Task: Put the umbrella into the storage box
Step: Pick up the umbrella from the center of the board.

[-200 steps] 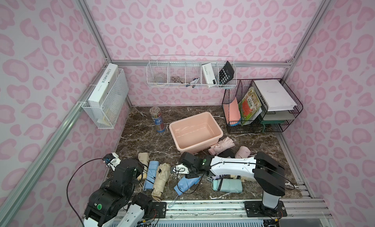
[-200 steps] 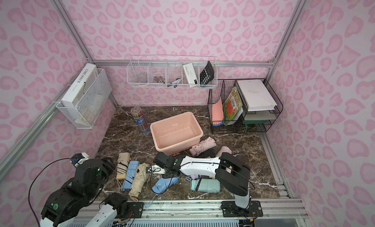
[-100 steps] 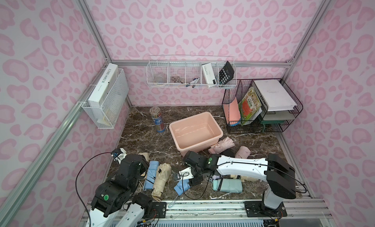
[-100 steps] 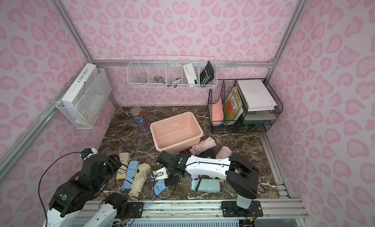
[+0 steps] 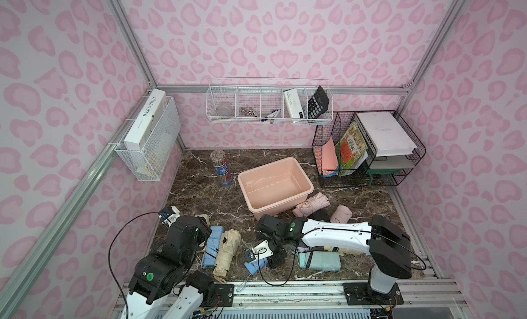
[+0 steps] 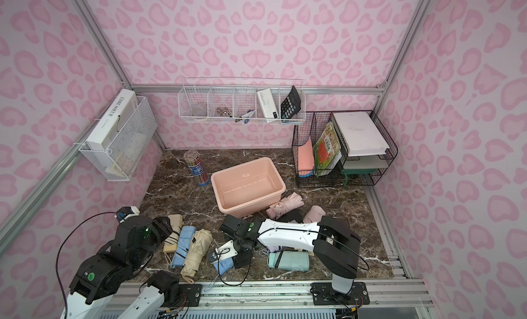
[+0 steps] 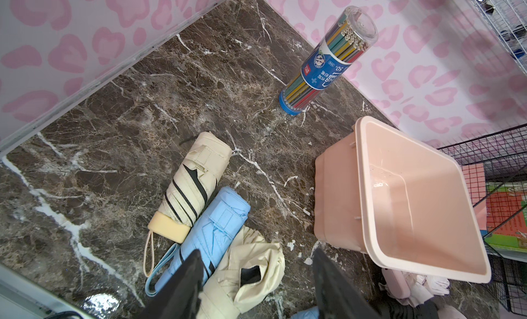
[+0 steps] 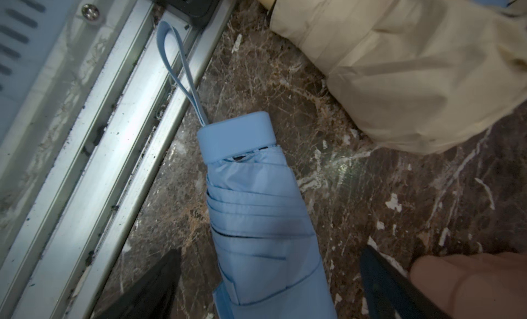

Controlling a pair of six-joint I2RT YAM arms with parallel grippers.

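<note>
The storage box [image 5: 268, 209] [image 6: 242, 203] is a peach-pink tub standing empty mid-table; its rim [image 7: 368, 195] also shows in the left wrist view. A light blue folded umbrella [image 5: 254, 265] [image 6: 225, 264] [image 8: 256, 206] lies by the front rail, strap toward the rail. My right gripper [image 8: 271, 250] is open and straddles it, with a gap on each side of the fabric. My left gripper [image 7: 256, 253] is open and empty above a loose cream umbrella [image 7: 245, 269], beside another blue umbrella [image 7: 216, 226] and a striped cream one [image 7: 194, 180].
A mint umbrella [image 5: 319, 260] and two pink ones [image 5: 312, 203] [image 5: 340, 215] lie to the right. A pencil tube [image 5: 222, 169] stands left of the box, a black wire rack [image 5: 368, 149] at back right. White wire baskets [image 5: 268, 103] [image 5: 151, 141] hang on the walls. A metal rail [image 8: 85, 132] runs along the front.
My right gripper has opened wider and tipped down over the light blue umbrella. My left arm has reached farther in over the left umbrellas.
</note>
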